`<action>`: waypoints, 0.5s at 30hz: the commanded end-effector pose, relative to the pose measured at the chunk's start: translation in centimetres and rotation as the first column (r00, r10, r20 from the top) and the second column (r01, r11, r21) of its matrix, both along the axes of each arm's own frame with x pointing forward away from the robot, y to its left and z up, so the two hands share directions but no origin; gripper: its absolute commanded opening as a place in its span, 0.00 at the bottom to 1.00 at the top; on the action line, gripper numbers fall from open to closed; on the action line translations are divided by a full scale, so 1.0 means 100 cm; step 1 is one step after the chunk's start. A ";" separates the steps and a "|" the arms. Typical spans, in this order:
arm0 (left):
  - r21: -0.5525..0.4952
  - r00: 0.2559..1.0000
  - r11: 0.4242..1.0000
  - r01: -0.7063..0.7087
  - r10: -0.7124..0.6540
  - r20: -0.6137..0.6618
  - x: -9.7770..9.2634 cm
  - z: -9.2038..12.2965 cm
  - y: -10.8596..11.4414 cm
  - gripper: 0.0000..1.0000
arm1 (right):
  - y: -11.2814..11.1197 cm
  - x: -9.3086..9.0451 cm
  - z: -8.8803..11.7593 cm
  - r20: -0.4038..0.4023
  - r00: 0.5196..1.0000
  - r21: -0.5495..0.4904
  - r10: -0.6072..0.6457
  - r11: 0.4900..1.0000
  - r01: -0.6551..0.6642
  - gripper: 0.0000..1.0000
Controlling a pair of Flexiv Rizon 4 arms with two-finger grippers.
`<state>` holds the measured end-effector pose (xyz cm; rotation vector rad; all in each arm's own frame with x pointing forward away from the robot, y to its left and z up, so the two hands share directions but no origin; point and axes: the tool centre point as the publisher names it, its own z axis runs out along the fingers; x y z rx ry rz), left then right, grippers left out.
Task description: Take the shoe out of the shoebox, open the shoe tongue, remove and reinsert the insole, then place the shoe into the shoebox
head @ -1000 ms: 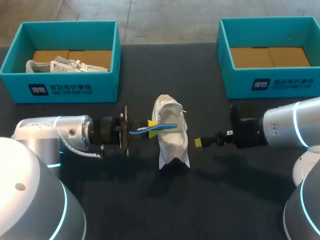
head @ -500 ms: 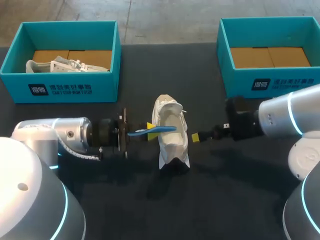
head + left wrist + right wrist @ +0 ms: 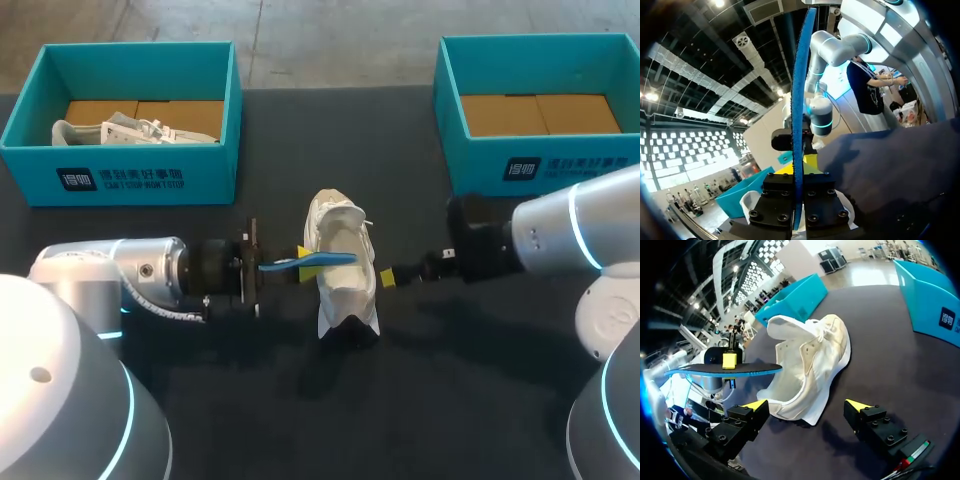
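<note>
A white shoe point(image 3: 343, 270) lies on the dark table at the middle, its opening facing up. My left gripper point(image 3: 301, 254) hangs just left of the shoe, shut on a blue insole point(image 3: 318, 261) that juts on edge over the opening. In the left wrist view the insole point(image 3: 799, 100) stands edge-on between the closed fingers of the left gripper point(image 3: 799, 172). My right gripper point(image 3: 385, 277) is open right beside the shoe's right side. In the right wrist view the shoe point(image 3: 812, 365) lies just ahead of the right gripper point(image 3: 807, 406), with the insole point(image 3: 725, 371) beyond it.
A teal shoebox point(image 3: 130, 170) at the back left holds another white shoe point(image 3: 130, 130). A second teal shoebox point(image 3: 540, 160) stands at the back right, showing a brown cardboard floor. Dark table surface lies in front of the shoe.
My right gripper has moved slightly left, still right beside the shoe. The left gripper with the insole has barely shifted.
</note>
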<state>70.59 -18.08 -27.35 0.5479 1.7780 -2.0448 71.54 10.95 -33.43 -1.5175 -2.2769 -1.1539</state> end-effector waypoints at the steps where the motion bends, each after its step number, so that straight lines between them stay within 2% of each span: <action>1: -0.006 1.000 1.000 0.000 0.000 -0.007 0.002 -0.003 -0.007 0.00 | -0.002 -0.006 -0.002 0.004 1.000 0.004 -0.010 1.000 0.010 1.00; 15: 0.006 1.000 1.000 -0.018 0.018 -0.009 0.008 -0.020 -0.022 0.00 | -0.004 -0.013 -0.004 -0.002 1.000 -0.003 -0.017 1.000 0.017 1.00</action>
